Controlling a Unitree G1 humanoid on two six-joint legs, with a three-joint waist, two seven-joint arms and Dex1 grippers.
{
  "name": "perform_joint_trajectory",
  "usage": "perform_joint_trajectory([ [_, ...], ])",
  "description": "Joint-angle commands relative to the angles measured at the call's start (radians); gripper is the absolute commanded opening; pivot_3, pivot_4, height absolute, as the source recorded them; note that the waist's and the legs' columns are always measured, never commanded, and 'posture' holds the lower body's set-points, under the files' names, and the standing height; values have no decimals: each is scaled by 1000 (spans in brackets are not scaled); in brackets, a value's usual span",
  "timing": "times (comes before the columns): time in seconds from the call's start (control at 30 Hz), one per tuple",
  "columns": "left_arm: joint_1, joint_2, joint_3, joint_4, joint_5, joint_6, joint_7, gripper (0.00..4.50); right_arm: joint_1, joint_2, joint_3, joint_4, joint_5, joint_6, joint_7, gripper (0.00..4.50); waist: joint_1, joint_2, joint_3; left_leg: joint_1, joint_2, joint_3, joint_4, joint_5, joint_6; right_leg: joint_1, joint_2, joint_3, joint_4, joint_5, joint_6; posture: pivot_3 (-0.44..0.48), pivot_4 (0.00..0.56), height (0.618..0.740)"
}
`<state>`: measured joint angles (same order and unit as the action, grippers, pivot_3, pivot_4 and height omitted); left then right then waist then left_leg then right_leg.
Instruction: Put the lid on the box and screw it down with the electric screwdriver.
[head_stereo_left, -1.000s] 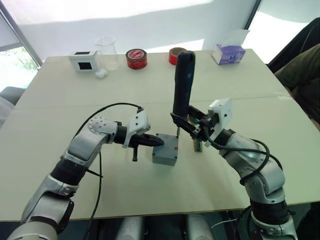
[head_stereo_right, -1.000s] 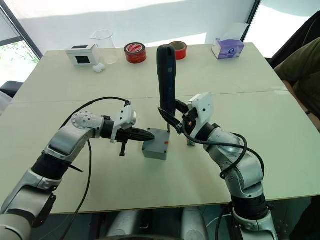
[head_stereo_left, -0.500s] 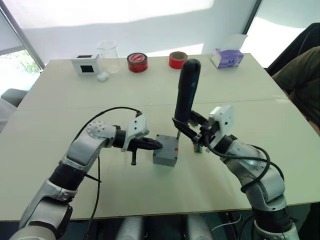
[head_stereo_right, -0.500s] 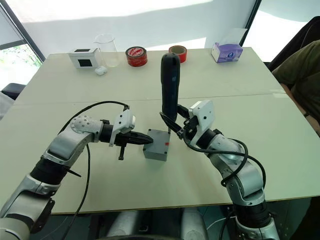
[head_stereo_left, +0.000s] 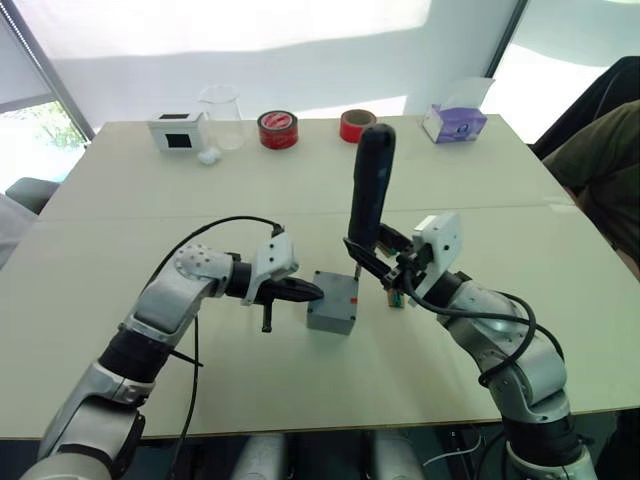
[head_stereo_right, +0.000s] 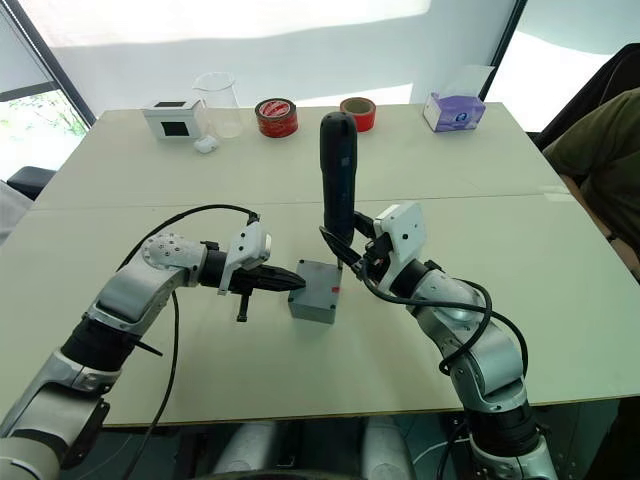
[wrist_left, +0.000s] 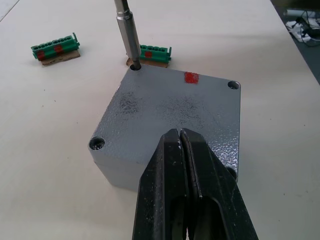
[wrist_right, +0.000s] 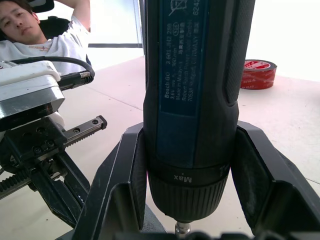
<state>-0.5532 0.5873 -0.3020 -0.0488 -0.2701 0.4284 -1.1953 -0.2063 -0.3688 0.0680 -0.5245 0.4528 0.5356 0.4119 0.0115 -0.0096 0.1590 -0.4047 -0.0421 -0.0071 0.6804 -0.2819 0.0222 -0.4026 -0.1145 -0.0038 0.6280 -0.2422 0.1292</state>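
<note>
Lid (wrist_left: 175, 112) is seated on the box (head_stereo_left: 331, 316), flush, red mark near one edge. The assembly sits around the middle of the table (head_stereo_left: 120, 200), nearer the front edge than the back.

Right gripper (wrist_right: 185, 165) has its jaws clamped on the electric screwdriver (head_stereo_left: 368, 190), one finger on each side of the black body. The tool stands nearly upright, and its bit (wrist_left: 126, 30) is down in the lid's corner screw hole.

Left gripper (wrist_left: 187, 170) has its jaws pressed together with nothing between them. Its tips rest on the lid's top at the side away from the bit.

Two green terminal blocks (wrist_left: 55, 47) lie on the table just to the right of the box.

Along the back edge: white box with black screen (head_stereo_left: 178, 130), clear beaker (head_stereo_left: 221, 115), two red tape rolls (head_stereo_left: 277, 128), and a purple tissue box (head_stereo_left: 455, 120) toward the back right corner.

A person (wrist_right: 35, 40) shows in the right wrist view.
</note>
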Motion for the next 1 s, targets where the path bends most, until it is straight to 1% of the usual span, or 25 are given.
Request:
perform_joint_trajectory([
  [0.03, 15, 5, -26, -5, 23, 9, -2, 0, 54, -5, 34, 68, -15, 60, 4, 1758, 0, 0, 0, 0, 0, 0, 0, 0, 0, 0, 0, 0, 0, 0, 0, 0, 150, 740],
  [0.47, 15, 10, -22, -6, 21, 15, -4, 0, 43, -11, 38, 78, -26, 49, 12, 1758, 0, 0, 0, 0, 0, 0, 0, 0, 0, 0, 0, 0, -1, 0, -1, 0, 150, 740],
  [0.63, 15, 8, -23, -4, 22, 14, -3, 0, 25, -14, 19, 70, -20, 41, 21, 1758, 0, 0, 0, 0, 0, 0, 0, 0, 0, 0, 0, 0, -1, 0, -1, 0, 150, 740],
  [0.73, 16, 7, -24, -7, 22, 16, -1, 0, -7, -17, -18, 52, 3, 14, 41, 1758, 0, 0, 0, 0, 0, 0, 0, 0, 0, 0, 0, 0, -1, -1, -1, 0, 150, 740],
  [0.83, 21, 9, -20, -8, 14, 34, -2, 0, -91, -50, -91, 14, 58, 1, 87, 1758, 1, 0, 0, -1, 0, 0, 0, 0, 0, 0, -1, 0, -1, -1, -1, 0, 150, 740],
  [0.9, 30, -17, 34, -11, -53, 85, 16, 0, -191, -104, -177, 5, 158, 88, 90, 1758, 1, 2, 1, -1, 0, 0, 0, 0, 0, -1, -1, 0, -1, 0, -1, 0, 150, 740],
  [0.93, 34, -30, 60, -13, -84, 109, 27, 0, -232, -125, -213, 4, 205, 126, 87, 1758, 0, 5, 5, -2, 0, 0, 0, 0, 0, -2, -1, 0, -1, 0, -1, 0, 150, 740],
  [0.97, 37, -38, 76, -17, -103, 127, 35, 0, -257, -140, -236, 3, 239, 154, 83, 1758, 1, 6, 6, -4, 0, 0, 0, 0, 0, -3, -2, 0, -1, 0, -1, 0, 150, 740],
  [1.0, 31, -54, 112, -19, -137, 153, 52, 0, -298, -146, -276, 16, 308, 207, 53, 1758, 2, 5, 7, -5, -1, 0, 0, 0, 0, -5, -3, 0, 0, 0, 0, 0, 150, 740],
])
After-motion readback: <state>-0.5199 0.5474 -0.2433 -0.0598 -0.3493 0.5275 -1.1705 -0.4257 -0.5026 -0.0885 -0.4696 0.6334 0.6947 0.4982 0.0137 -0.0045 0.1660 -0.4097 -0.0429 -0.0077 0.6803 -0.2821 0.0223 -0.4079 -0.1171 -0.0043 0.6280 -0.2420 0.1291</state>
